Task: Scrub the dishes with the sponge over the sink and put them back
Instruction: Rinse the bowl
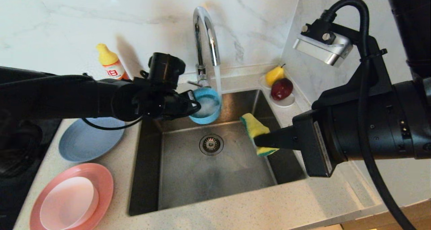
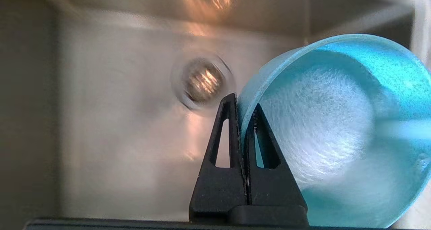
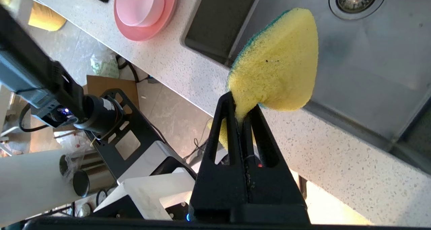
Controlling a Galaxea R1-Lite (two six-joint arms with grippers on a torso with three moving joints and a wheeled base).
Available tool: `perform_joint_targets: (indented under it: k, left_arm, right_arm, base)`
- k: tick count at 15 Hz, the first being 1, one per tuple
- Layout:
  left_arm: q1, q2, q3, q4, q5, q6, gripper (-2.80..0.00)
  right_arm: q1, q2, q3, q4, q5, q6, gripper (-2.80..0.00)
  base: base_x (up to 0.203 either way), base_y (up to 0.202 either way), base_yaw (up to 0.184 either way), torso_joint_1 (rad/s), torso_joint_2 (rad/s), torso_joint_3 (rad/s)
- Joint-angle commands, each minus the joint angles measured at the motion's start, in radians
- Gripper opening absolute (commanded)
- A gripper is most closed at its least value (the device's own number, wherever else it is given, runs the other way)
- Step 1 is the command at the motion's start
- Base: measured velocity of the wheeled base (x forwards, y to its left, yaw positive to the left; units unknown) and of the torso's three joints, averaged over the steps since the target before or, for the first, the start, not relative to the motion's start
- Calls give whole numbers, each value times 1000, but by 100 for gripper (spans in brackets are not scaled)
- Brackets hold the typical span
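The left gripper (image 1: pixel 194 103) pinches the rim of the teal bowl (image 1: pixel 206 106) and holds it tilted over the back of the sink (image 1: pixel 215 169), under the tap (image 1: pixel 205 38), where a stream of water runs into it; one finger is inside the rim and one outside. The right gripper (image 1: pixel 261 140) is clamped on the narrow end of the yellow sponge (image 1: pixel 256 129), holding it above the right side of the sink, apart from the bowl. On the counter (image 1: pixel 235 213) left of the sink lie the grey-blue plate (image 1: pixel 89 139) and, nearer, the salmon-pink plate (image 1: pixel 104 183) with the pale pink bowl (image 1: pixel 69 203) sitting in it. At the back right corner a saucer (image 1: pixel 286 102) holds a pear (image 1: pixel 274 75) and a red fruit (image 1: pixel 282 88). A yellow-capped bottle (image 1: pixel 110 62) stands at the wall.
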Motion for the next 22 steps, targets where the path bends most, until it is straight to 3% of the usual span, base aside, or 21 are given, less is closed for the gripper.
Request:
perform_joint_targets:
  k: [1, 5, 10, 17, 22]
  left_arm:
    - [21, -121, 94, -115, 48, 81, -280]
    - [30, -248, 321, -428, 91, 219, -280]
    - [29, -390, 581, -869, 63, 392, -280]
    - [31, -503, 717, -1081, -2, 461, -280]
    - [30, -635, 735, -1086, -95, 462, -280]
  right_arm:
    - [0, 7, 15, 3, -1, 3, -280]
    - [-12, 12, 16, 6, -2, 11, -280]
    - [-13, 35, 27, 6, -5, 11, -280]
    - [-8, 46, 45, 6, -4, 11, -280]
    - [11, 30, 50, 7, -5, 10, -280]
  base:
    - [0, 0, 0, 0, 0, 0]
    - [0, 0, 0, 0, 0, 0]
    - [0, 0, 0, 0, 0, 0]
    - [0, 0, 0, 0, 0, 0]
    - [0, 0, 0, 0, 0, 0]
